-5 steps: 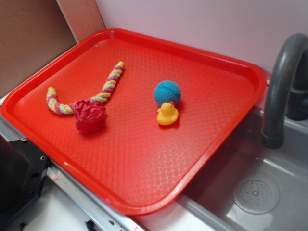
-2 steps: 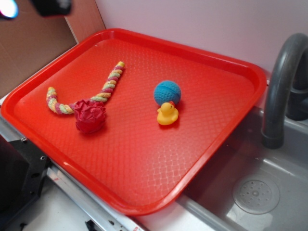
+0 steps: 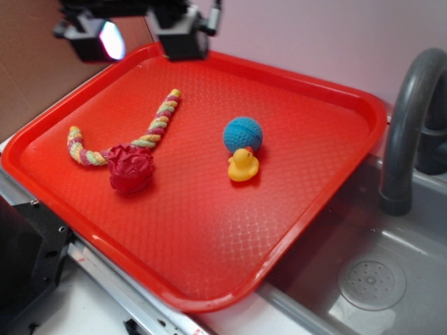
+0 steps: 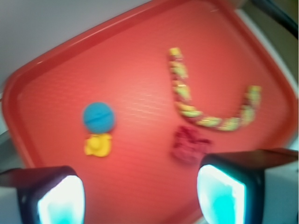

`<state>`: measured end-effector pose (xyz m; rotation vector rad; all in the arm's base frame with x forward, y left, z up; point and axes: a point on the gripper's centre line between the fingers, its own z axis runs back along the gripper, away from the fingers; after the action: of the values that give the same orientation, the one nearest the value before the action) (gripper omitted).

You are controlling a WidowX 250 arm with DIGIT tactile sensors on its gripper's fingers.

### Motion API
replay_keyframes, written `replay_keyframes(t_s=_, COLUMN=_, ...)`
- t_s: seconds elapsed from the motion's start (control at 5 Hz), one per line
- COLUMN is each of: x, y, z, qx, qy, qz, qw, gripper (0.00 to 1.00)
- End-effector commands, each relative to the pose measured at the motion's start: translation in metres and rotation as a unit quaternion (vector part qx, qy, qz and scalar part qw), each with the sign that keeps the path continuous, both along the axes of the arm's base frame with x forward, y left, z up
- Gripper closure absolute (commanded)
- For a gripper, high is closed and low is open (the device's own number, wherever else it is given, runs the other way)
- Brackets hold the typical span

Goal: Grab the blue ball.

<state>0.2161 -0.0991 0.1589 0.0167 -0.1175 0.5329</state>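
Observation:
The blue ball (image 3: 243, 134) rests near the middle of the red tray (image 3: 328, 91), touching the yellow duck (image 3: 243, 166) in front of it. In the wrist view the blue ball (image 4: 99, 117) sits left of centre with the yellow duck (image 4: 98, 145) just below. My gripper (image 3: 140, 35) hangs high over the tray's far left corner, well away from the ball. Its fingers (image 4: 222, 193) stand wide apart with nothing between them; the gripper (image 4: 140, 193) is open.
A red ruffled ball (image 3: 130, 168) with a striped rope tail (image 3: 157, 125) lies on the tray's left half. A grey sink (image 3: 370, 279) with a grey faucet (image 3: 405, 118) is to the right. A brown board (image 3: 42, 56) stands at the back left.
My gripper has come into the exterior view from the top left and moved right and down, over the tray's far left corner. The ball, duck and rope toy have stayed put.

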Motion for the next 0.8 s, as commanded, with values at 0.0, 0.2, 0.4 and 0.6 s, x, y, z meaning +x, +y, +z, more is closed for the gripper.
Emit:
replay_keyframes(t_s=0.0, x=0.038, y=-0.002, z=-0.042, qx=-0.011, qy=-0.001, qz=-0.018, qw=1.000, gripper=0.00)
replay_keyframes(t_s=0.2, x=0.049, y=0.000, z=-0.073, qx=-0.002, qy=0.033, qz=-0.029, qw=0.999, gripper=0.00)
replay_keyframes(t_s=0.4, x=0.052, y=0.003, z=-0.096, qx=0.001, qy=0.056, qz=-0.031, qw=0.998, gripper=0.00)
replay_keyframes(t_s=0.6, x=0.053, y=0.004, z=-0.119, qx=-0.006, qy=0.074, qz=-0.038, qw=0.997, gripper=0.00)
